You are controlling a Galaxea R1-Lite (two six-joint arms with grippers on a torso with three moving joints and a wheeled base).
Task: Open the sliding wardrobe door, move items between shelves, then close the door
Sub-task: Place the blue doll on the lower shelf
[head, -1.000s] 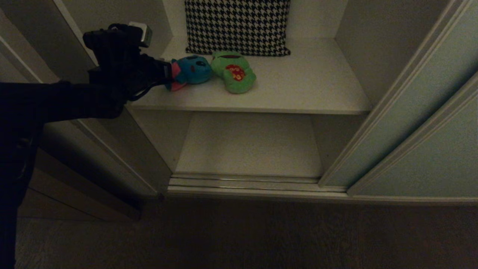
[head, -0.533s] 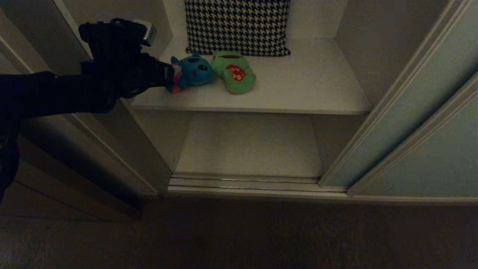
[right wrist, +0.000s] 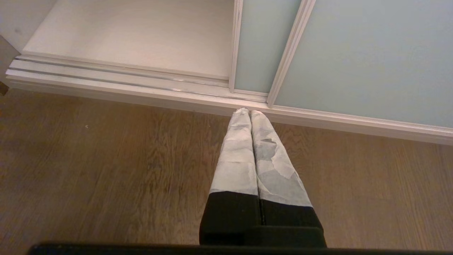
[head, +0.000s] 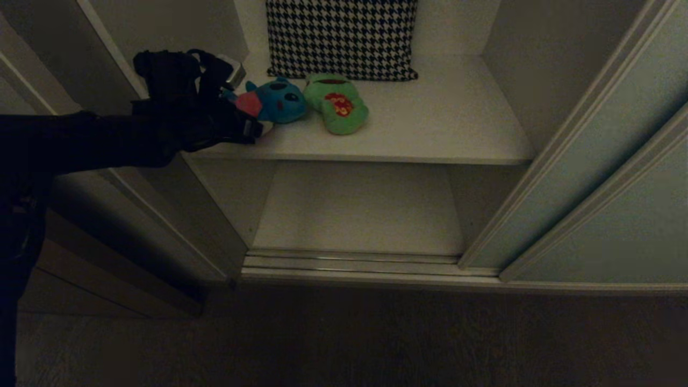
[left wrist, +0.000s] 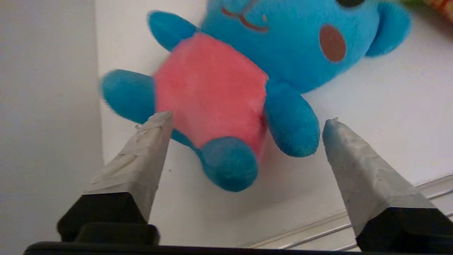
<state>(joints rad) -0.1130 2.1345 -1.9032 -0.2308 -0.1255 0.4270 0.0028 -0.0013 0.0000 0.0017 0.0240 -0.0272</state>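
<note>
Door open, plush toys on the upper shelf, closing not yet done.

Head view: left gripper [head: 252, 121], upper left, sits beside the blue plush toy with pink belly [head: 274, 102] on the white upper shelf board [head: 430, 129]; green frog plush [head: 336, 105] adjoins it; pale grey-green sliding door panel [head: 602, 161] stands aside right.
Left wrist view: fingers apart, toy just beyond them, unheld.
Right wrist view: right gripper [right wrist: 250, 112] fingers together above wood floor [right wrist: 106, 170].

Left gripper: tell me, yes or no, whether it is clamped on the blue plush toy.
No: in the left wrist view the left gripper stands open, its fingers spread either side of the blue plush toy lying on the shelf.
</note>
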